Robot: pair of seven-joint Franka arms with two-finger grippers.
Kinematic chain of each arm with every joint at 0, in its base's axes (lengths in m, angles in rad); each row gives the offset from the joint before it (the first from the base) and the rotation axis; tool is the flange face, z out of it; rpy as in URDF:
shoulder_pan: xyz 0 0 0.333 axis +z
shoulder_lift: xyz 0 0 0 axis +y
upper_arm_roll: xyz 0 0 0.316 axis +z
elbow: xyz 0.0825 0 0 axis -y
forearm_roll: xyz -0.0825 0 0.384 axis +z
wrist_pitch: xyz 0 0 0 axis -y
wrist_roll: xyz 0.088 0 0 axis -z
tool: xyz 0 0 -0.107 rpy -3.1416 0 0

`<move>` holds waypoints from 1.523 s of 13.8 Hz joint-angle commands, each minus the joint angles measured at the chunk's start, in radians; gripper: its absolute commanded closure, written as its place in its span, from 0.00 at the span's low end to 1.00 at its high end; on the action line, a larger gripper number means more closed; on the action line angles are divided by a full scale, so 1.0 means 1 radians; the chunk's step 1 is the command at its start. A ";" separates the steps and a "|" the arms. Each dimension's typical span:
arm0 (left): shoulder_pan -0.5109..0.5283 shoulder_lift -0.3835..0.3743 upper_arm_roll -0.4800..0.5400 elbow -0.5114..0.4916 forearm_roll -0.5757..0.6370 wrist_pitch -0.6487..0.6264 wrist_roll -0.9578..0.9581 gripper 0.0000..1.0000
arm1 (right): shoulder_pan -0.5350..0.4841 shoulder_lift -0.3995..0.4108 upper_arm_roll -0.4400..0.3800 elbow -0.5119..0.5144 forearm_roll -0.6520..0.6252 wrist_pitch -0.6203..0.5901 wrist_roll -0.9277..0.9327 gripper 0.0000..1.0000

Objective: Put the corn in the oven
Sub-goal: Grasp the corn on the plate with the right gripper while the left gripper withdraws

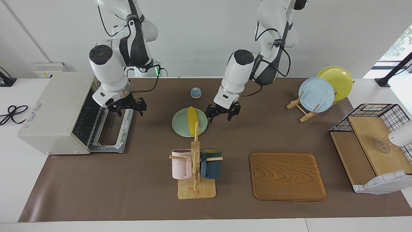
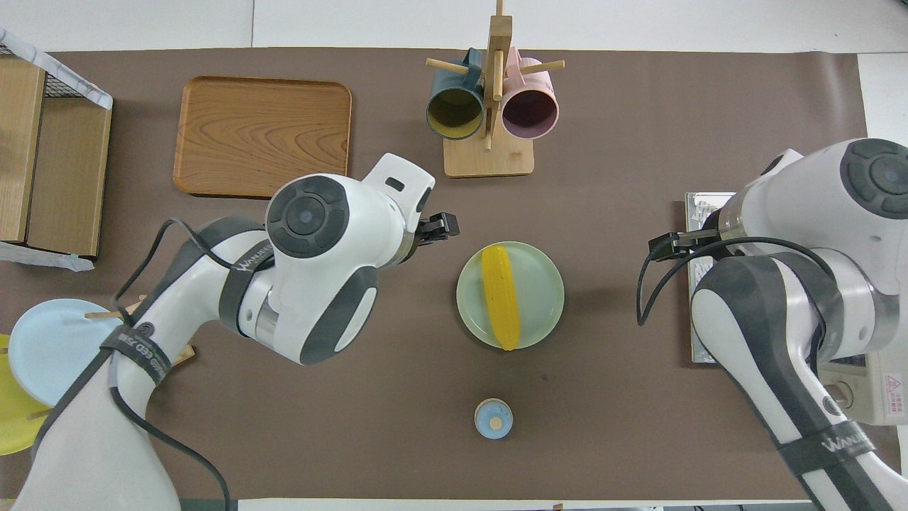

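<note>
Jaws, left: released and empty; the left gripper [image 1: 223, 113] hangs over bare desk [image 1: 128, 180] just beside the plate, toward the left arm's end, touching nothing.
Jaws, right: released and empty; the right gripper [image 1: 127, 108] hangs over the oven's dropped door [image 1: 112, 133].
Corn: the corn [image 1: 192, 120] lies flat on the pale green plate [image 1: 179, 124], its length running nearer-to-farther from the robots, mid-desk.
Oven: the oven [image 1: 53, 111] sits at the right arm's end of the desk, door down, wire rack showing inside.
Step in hand: as I judge it, putting the corn onto the plate; it is no longer held by either arm.
Doing it well: come straight down over the plate's middle, jaws across the cob's narrow width, so it neither rolls nor tips when released. Hold firmly until then; the ridged, tapered plastic may slip toward the thin end.
Carrying: the right gripper is over the door, so it may need to clear first.
Watch for: the mug rack [image 1: 195, 167] stands near the plate; keep the elbow off it.
</note>
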 commanded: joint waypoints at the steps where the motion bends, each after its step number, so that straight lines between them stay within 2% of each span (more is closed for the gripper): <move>1: 0.095 -0.020 -0.007 0.048 0.027 -0.129 0.094 0.00 | 0.134 0.041 0.004 0.012 0.026 0.037 0.191 0.00; 4: 0.195 -0.042 0.000 0.077 0.079 -0.189 0.173 0.00 | 0.286 0.179 0.004 0.150 0.025 0.054 0.396 0.00; 7: 0.270 -0.092 0.010 0.077 0.084 -0.256 0.290 0.00 | 0.450 0.378 0.002 0.390 -0.026 -0.015 0.558 0.00; 8: 0.302 -0.113 0.010 0.077 0.084 -0.288 0.335 0.00 | 0.484 0.426 0.004 0.426 -0.067 -0.009 0.600 0.00; 9: 0.335 -0.135 0.010 0.077 0.084 -0.326 0.393 0.00 | 0.495 0.440 0.004 0.419 -0.081 0.010 0.616 0.00; 12: 0.378 -0.196 0.010 0.076 0.084 -0.442 0.470 0.00 | 0.535 0.460 0.004 0.361 -0.081 0.080 0.617 0.31; 14: 0.379 -0.224 0.012 0.076 0.085 -0.514 0.470 0.00 | 0.538 0.451 0.004 0.325 -0.080 0.106 0.619 0.43; 17: 0.375 -0.267 0.021 0.079 0.091 -0.633 0.500 0.00 | 0.540 0.446 0.004 0.296 -0.080 0.141 0.619 0.44; 21: 0.366 -0.252 0.027 0.152 0.110 -0.758 0.505 0.00 | 0.540 0.426 0.005 0.239 -0.078 0.160 0.619 0.52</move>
